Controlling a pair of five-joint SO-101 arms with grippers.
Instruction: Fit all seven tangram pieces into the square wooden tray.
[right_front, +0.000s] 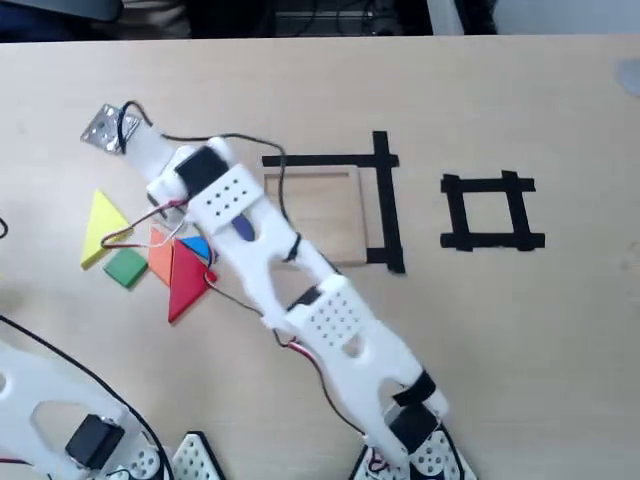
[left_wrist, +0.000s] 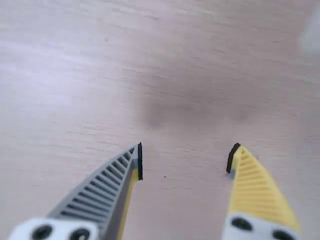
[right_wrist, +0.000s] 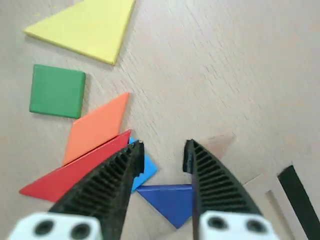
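Both pincers released | right pincer (right_wrist: 162, 152) above blue triangle (right_wrist: 170, 200) (red triangle (right_wrist: 75, 172) nearby) | left pincer (left_wrist: 185, 160) above table (left_wrist: 150, 75)

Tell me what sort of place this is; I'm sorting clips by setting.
Likely a robotics lab bench: a white plastic robot arm, a black tape square marked on the pale wooden tabletop, and a flat yellow triangular tangram piece.

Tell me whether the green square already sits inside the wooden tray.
No, the green square lies on the bare table beside the yellow triangle, outside the tray.
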